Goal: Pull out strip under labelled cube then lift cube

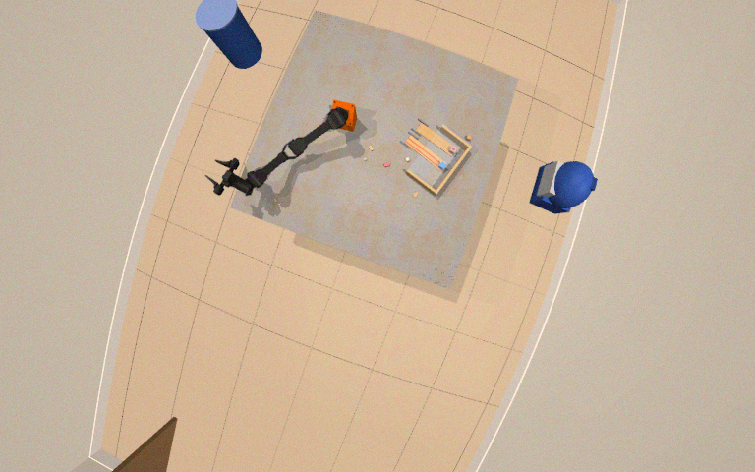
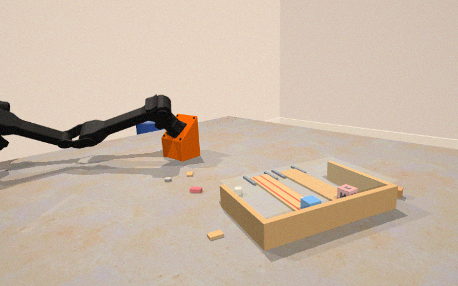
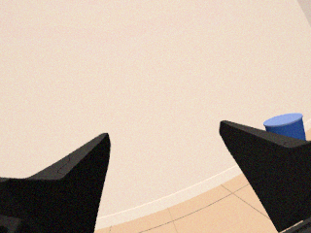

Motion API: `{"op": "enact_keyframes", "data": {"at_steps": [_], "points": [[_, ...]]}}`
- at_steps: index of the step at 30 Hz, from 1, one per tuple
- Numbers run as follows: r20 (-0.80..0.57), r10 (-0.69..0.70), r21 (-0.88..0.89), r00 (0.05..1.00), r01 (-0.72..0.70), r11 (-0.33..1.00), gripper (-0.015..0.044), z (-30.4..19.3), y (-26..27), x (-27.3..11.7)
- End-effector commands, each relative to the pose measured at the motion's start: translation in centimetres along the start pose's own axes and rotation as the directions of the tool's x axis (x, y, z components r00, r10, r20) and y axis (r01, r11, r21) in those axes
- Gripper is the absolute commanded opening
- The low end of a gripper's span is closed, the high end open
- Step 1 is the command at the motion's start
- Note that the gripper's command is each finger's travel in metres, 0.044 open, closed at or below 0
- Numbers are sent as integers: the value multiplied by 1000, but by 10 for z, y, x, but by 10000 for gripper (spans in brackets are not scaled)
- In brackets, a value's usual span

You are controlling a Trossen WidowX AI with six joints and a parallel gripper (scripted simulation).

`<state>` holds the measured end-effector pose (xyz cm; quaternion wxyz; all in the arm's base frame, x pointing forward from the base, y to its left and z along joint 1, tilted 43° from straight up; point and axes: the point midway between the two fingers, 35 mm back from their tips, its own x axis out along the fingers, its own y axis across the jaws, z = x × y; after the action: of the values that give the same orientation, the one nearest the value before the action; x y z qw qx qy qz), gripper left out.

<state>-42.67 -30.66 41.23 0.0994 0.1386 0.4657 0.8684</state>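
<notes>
The labelled cube (image 1: 453, 149) (image 2: 347, 191) is pink with dark letters. It appears to rest on the far end of a plain wooden strip (image 1: 435, 138) (image 2: 309, 182); the frame wall partly hides its base in the exterior view. A blue cube (image 1: 442, 165) (image 2: 310, 201) is at the same end of a second strip (image 1: 424, 152) (image 2: 275, 189), wooden with red lines. Grey bars stand by the strips' other ends. My gripper (image 1: 210, 168) (image 3: 166, 132) is open and empty, far from the strips, on the opposite side of the arm's base and facing away.
A three-sided wooden frame (image 1: 453, 170) (image 2: 331, 212) surrounds the cube ends. Loose around it lie a red block (image 1: 386, 164) (image 2: 195, 189), a white block (image 1: 407, 158) (image 2: 238, 190), a yellow block (image 1: 415, 194) (image 2: 215, 235) and an orange block (image 1: 468, 137) (image 2: 400, 192). A blue cylinder (image 1: 241, 40) (image 3: 286, 128) stands beyond.
</notes>
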Motion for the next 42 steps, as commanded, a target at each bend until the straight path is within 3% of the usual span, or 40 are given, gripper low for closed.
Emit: {"op": "enact_keyframes", "data": {"at_steps": [1, 11, 21, 26, 32, 42], "points": [[0, 5, 10, 1000, -5, 1000, 400, 2, 2, 0], [52, 242, 478, 969, -237, 846, 400, 116, 66, -17], [247, 483, 809, 840, -453, 374, 400, 269, 105, -64], [373, 545, 859, 751, -502, 103, 400, 335, 103, -92], [480, 579, 848, 659, -518, -113, 400, 390, 95, -120], [722, 578, 690, 381, -455, -563, 400, 513, 49, -204]]}}
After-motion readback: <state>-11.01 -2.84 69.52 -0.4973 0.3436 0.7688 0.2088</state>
